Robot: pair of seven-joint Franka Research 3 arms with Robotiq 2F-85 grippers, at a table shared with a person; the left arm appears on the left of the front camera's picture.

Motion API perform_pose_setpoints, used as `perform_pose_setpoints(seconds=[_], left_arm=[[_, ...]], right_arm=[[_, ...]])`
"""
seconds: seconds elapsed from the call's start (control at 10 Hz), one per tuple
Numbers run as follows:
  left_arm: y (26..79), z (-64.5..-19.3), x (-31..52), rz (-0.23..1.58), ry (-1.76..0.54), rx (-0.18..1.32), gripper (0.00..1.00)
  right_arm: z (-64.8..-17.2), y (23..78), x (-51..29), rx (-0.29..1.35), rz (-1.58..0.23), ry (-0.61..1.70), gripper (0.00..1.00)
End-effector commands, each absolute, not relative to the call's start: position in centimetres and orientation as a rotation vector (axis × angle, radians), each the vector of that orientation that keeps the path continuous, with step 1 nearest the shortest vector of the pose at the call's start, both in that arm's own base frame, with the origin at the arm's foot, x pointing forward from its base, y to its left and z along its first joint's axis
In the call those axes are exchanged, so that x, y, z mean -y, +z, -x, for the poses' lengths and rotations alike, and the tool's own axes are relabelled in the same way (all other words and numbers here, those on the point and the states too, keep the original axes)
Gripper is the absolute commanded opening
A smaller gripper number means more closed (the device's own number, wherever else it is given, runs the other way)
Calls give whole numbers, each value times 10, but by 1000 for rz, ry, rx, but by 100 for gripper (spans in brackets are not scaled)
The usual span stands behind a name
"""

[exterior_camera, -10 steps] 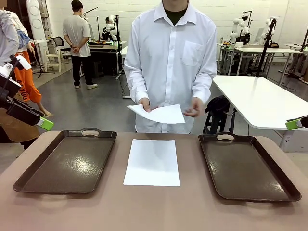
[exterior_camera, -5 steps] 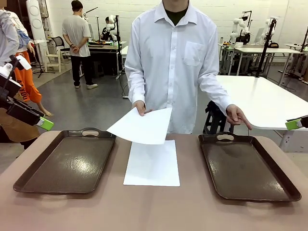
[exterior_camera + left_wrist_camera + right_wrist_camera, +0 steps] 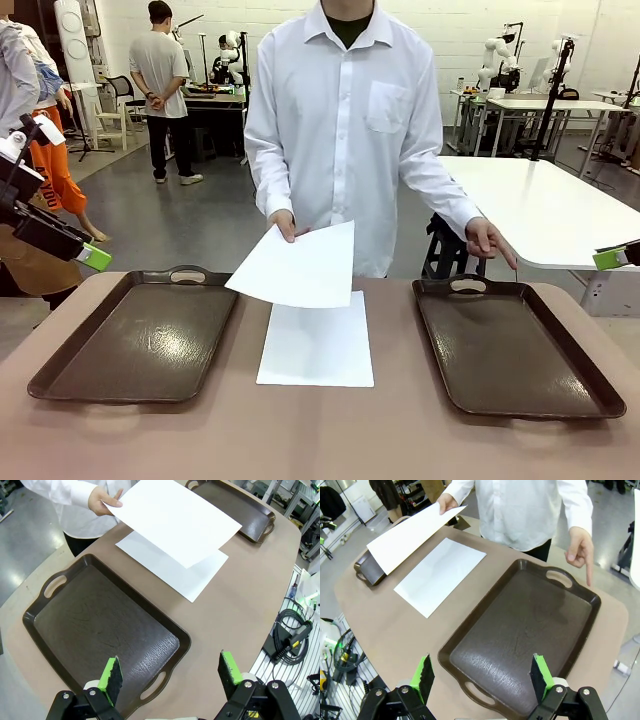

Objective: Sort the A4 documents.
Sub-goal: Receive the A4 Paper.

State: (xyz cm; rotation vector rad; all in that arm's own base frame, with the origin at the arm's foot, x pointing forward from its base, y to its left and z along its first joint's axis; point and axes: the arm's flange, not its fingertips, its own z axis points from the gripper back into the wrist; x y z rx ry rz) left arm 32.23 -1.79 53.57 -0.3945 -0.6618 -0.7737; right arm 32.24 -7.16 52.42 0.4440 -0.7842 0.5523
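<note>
Across the table [image 3: 320,440], the person's hand [image 3: 286,224] holds the raised sheet [image 3: 296,266] by a far corner, tilted in the air just beside the left tray [image 3: 140,340], while the flat sheet [image 3: 318,345] lies between the two trays, long axis running from robot to person. To my eye the left gripper [image 3: 171,670], jaws wide and empty, up at that tray's outer side, is the nearer to the raised sheet, which lies ahead of it toward the middle; the right gripper [image 3: 482,676], likewise wide and empty, hangs by the right tray [image 3: 510,350]. Neither sheet nor tray carries any writing I can read.
</note>
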Motion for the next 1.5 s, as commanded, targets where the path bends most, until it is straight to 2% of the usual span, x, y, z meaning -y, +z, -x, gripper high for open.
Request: perform_pose_setpoints(seconds=[0.0, 0.4, 1.1, 1.4], left_arm=[[534, -324, 17, 400, -781, 671, 100], [534, -324, 17, 400, -781, 671, 100], [534, -324, 17, 400, -781, 671, 100], [534, -324, 17, 400, -781, 671, 100]], right_arm=[[-324, 523, 71, 784, -457, 552, 100], [-322, 524, 72, 784, -444, 552, 100], [-426, 470, -20, 526, -832, 458, 100], [-469, 436, -64, 401, -901, 367, 100]])
